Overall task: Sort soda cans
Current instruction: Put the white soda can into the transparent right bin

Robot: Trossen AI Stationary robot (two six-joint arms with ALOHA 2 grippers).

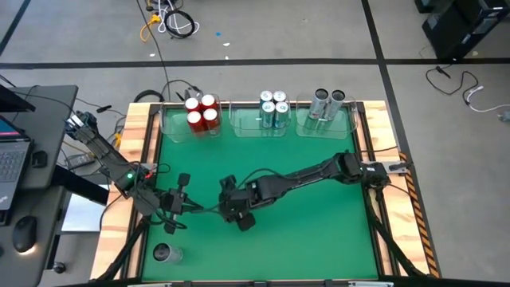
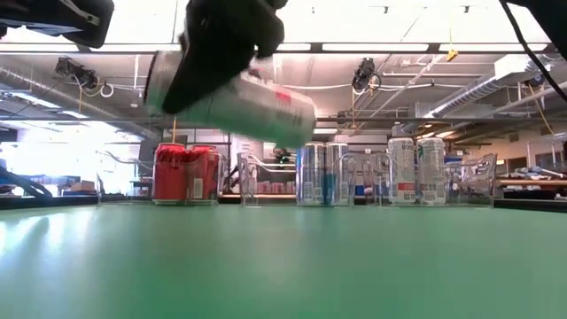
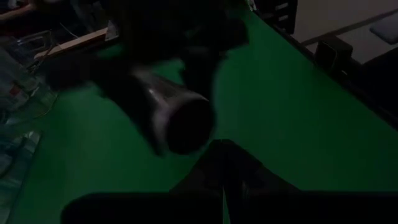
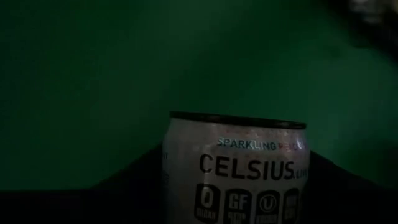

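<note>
My right gripper [image 1: 237,211] hangs over the middle of the green table [image 1: 319,231], shut on a silver-white soda can [image 2: 257,106] that is up in the air. My left gripper [image 1: 177,209] waits shut just to its left, touching nothing. Another grey can [image 1: 167,253] sits on the table near the front left corner. At the far edge stand three clear bins: red cans [image 1: 202,113] on the left, blue-and-white cans [image 1: 273,110] in the middle, silver cans [image 1: 328,104] on the right. My right gripper pinches the can's round side wall [image 4: 186,186] between its two fingers, one on either side. The fingers slant down from the table's right and lie along the can, whose free end [image 3: 186,124] sticks out past them. The can is tilted and clear of the table.
Bare green table lies between the grippers and the bins, and on the near side of my right arm [image 1: 319,171]. Wooden rails [image 1: 143,159] border the table. A laptop [image 1: 16,151] and cables sit off the table's left.
</note>
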